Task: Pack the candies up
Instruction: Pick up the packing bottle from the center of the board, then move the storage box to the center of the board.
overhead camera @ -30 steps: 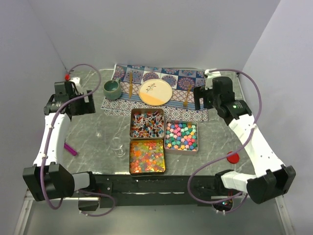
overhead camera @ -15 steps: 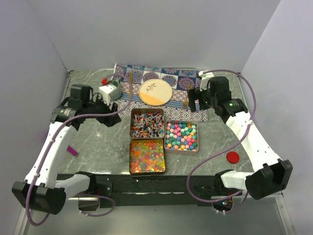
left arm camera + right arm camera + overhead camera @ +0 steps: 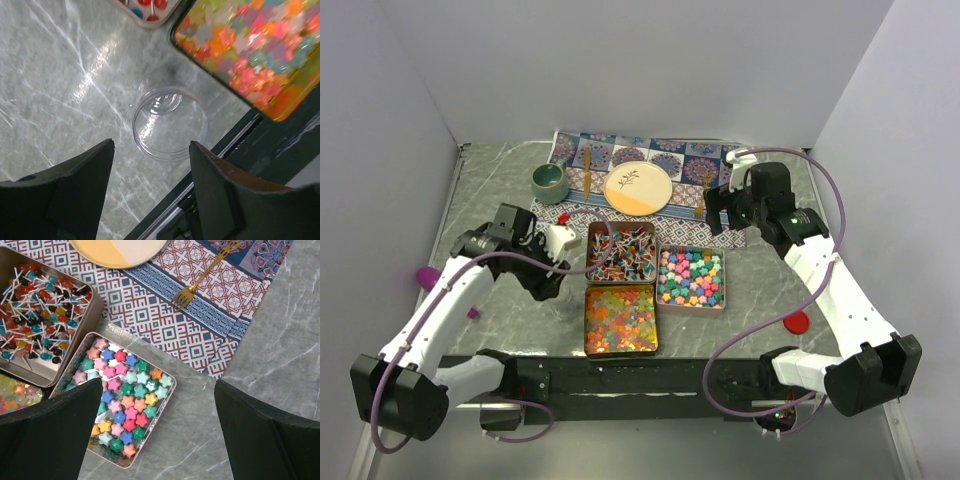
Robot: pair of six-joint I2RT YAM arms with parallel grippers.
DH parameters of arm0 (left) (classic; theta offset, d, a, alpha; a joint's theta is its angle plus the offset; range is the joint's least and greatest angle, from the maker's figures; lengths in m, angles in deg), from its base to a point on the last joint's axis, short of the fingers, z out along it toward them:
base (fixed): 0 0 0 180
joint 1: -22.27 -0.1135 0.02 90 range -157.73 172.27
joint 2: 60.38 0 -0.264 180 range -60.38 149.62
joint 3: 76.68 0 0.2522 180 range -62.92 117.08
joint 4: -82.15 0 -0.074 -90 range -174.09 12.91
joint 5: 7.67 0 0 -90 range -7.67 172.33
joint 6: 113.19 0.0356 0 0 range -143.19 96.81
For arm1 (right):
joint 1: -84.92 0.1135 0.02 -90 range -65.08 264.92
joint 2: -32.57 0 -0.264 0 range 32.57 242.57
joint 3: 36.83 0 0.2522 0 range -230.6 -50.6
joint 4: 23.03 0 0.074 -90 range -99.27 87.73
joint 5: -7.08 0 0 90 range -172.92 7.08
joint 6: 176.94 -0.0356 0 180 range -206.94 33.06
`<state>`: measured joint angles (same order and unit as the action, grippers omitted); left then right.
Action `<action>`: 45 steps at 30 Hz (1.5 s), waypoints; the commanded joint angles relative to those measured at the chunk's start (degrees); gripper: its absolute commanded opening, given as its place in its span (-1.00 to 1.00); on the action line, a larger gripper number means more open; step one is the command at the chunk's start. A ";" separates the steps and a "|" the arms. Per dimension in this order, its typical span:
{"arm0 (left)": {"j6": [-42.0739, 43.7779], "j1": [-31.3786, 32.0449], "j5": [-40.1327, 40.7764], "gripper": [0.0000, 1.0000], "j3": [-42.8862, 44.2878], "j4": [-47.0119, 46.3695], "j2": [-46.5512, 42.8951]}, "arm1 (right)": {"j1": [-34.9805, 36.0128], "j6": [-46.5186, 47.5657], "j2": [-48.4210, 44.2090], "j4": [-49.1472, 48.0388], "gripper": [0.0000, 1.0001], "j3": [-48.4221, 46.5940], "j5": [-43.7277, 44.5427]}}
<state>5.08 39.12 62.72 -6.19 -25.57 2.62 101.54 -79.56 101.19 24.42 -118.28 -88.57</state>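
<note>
Clear jar [image 3: 170,122] stands empty; candies [image 3: 127,400] lie unpacked in tins [image 3: 95,299]. Left gripper [image 3: 150,145] partly spread, right gripper [image 3: 159,385] wide; neither holds anything.

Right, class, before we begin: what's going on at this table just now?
Two robot arms are set up to pack candies, and packing has not begun. The left arm hovers with open jaws above an empty clear jar, which stands on the table beside the gummies. The right arm hangs over the right end of the patterned mat, jaws open and holding nothing. The lollipops lie in their tin.
</note>
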 commanded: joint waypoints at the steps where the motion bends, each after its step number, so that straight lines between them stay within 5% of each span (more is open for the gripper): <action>1: 2.23 0.56 4.58 0.30 -2.93 -4.37 -1.04 | 0.25 0.80 -0.59 -0.82 1.00 -1.05 -0.68; 4: 1.35 0.56 5.82 0.17 -3.03 -6.84 -0.95 | 0.16 0.97 -0.50 -0.91 1.00 -1.58 -0.24; 14: 3.02 0.56 6.00 -0.79 -0.84 -5.18 1.69 | 0.16 0.88 -1.21 -0.91 1.00 -0.09 -0.41; 17: 3.72 0.56 5.20 -0.91 2.15 -3.77 1.33 | 0.16 1.15 -1.03 -1.08 1.00 0.18 -0.07; 22: 4.34 0.65 0.13 -0.98 14.79 -2.18 2.30 | -0.10 1.06 -0.94 -1.44 1.00 0.35 1.16; 29: 2.05 8.73 -3.32 -0.98 35.28 1.86 14.94 | -11.08 -5.45 2.04 1.99 1.00 -1.05 -4.55; 33: 0.56 9.44 -2.71 -0.98 35.30 -0.60 15.13 | -10.91 1.21 1.96 5.66 0.91 2.63 -5.85; 35: -0.23 9.53 -1.92 -0.98 34.33 -2.44 14.35 | -10.04 4.65 2.74 7.61 0.65 5.27 -9.63; 40: -1.81 9.53 1.33 -0.98 30.11 -4.91 11.71 | -1.09 8.27 1.07 3.76 0.66 11.33 -4.41; 45: -3.22 9.53 2.65 -0.98 29.67 -5.17 10.04 | -0.19 10.02 6.17 3.22 0.66 12.66 1.25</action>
<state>3.86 48.51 64.05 23.27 -28.13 16.08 101.41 -72.80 104.73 29.36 -105.97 -93.16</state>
